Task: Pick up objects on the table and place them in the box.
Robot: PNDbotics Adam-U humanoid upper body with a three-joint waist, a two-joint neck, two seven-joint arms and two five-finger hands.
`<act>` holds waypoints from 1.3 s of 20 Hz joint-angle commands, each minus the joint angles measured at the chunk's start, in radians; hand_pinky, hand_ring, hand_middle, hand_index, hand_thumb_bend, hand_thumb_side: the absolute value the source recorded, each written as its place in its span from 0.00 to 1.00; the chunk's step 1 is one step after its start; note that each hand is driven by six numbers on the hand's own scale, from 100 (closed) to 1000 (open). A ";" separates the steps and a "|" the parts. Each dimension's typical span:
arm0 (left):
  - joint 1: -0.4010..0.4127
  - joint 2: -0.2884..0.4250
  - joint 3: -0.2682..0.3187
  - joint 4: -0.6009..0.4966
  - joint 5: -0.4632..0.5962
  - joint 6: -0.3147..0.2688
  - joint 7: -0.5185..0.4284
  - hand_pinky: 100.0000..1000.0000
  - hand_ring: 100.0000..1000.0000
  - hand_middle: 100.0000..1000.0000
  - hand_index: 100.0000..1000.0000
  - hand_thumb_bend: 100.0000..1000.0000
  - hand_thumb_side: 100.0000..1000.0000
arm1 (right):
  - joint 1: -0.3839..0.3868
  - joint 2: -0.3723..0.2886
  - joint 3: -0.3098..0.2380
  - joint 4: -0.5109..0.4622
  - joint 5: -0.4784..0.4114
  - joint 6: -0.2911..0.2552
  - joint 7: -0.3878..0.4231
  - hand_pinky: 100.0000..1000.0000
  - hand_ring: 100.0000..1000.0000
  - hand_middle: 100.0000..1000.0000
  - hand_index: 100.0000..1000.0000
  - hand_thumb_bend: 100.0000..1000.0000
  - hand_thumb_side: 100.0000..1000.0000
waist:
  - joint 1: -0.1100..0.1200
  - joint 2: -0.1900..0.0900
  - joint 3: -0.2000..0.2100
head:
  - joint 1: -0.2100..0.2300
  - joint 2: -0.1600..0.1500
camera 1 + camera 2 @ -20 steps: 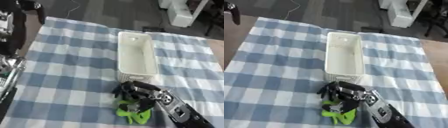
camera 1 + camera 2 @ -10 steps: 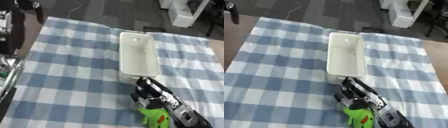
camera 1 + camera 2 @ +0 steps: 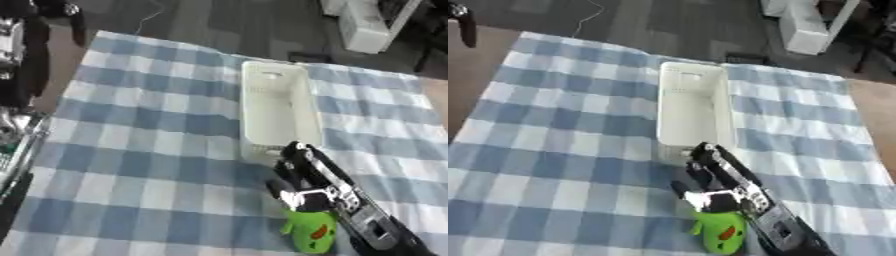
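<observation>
Right hand (image 3: 302,182) curled around a bright green plastic toy with an orange patch (image 3: 312,231), held just above the blue-and-white checked cloth surface (image 3: 149,150), near the white rectangular plastic box (image 3: 273,112).

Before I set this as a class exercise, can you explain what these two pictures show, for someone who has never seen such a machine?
Both pictures come from the two eyes of one camera in a humanoid robot's head, looking down at a table with a checked cloth. A person steers the robot. Its black and silver right hand reaches in from the lower right, fingers curled round a green toy near the close end of a white box, which looks empty. The job is putting things in that box. Its left hand is partly visible at the upper left edge.
</observation>
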 commanded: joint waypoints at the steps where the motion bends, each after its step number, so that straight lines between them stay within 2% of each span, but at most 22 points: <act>1: -0.006 0.013 0.010 -0.011 0.001 0.000 0.002 0.06 0.72 0.84 0.80 0.18 0.99 | -0.020 -0.027 -0.021 -0.047 -0.044 -0.167 0.204 0.00 0.00 0.00 0.00 0.23 0.06 | 0.008 -0.018 -0.003 | -0.001 -0.001; 5: -0.002 0.013 0.013 -0.011 0.000 0.002 0.004 0.06 0.72 0.84 0.80 0.18 0.99 | -0.037 -0.029 -0.066 -0.128 -0.070 -0.111 0.211 0.00 0.00 0.00 0.00 0.23 0.06 | 0.010 -0.021 -0.006 | -0.001 0.000; 11: 0.002 0.016 0.019 -0.011 0.000 0.003 0.013 0.08 0.72 0.84 0.80 0.17 0.99 | -0.074 -0.055 -0.122 -0.246 -0.065 0.004 0.199 0.00 0.00 0.00 0.00 0.23 0.05 | 0.012 -0.028 -0.009 | -0.002 -0.002; 15: 0.004 0.016 0.022 -0.011 0.000 0.003 0.017 0.09 0.72 0.84 0.80 0.17 0.99 | -0.095 -0.064 -0.132 -0.307 -0.057 0.091 0.170 0.00 0.00 0.00 0.00 0.22 0.07 | 0.014 -0.031 -0.009 | -0.008 0.002; 19: 0.007 0.016 0.024 -0.011 -0.001 0.003 0.019 0.08 0.72 0.84 0.80 0.17 0.99 | -0.108 -0.063 -0.137 -0.373 -0.076 0.178 0.138 0.00 0.00 0.00 0.00 0.24 0.04 | 0.016 -0.032 -0.009 | -0.011 0.004; 23: 0.009 0.015 0.029 -0.011 -0.003 0.003 0.025 0.10 0.72 0.84 0.80 0.17 0.99 | -0.132 -0.051 -0.149 -0.438 -0.077 0.235 0.116 0.00 0.00 0.00 0.00 0.23 0.05 | 0.019 -0.033 -0.009 | -0.025 0.008; 26: 0.010 0.013 0.035 -0.011 -0.005 0.002 0.037 0.12 0.72 0.84 0.80 0.17 0.99 | -0.156 -0.026 -0.167 -0.448 -0.046 0.245 0.094 0.00 0.00 0.00 0.00 0.23 0.05 | 0.022 -0.033 -0.008 | -0.039 0.012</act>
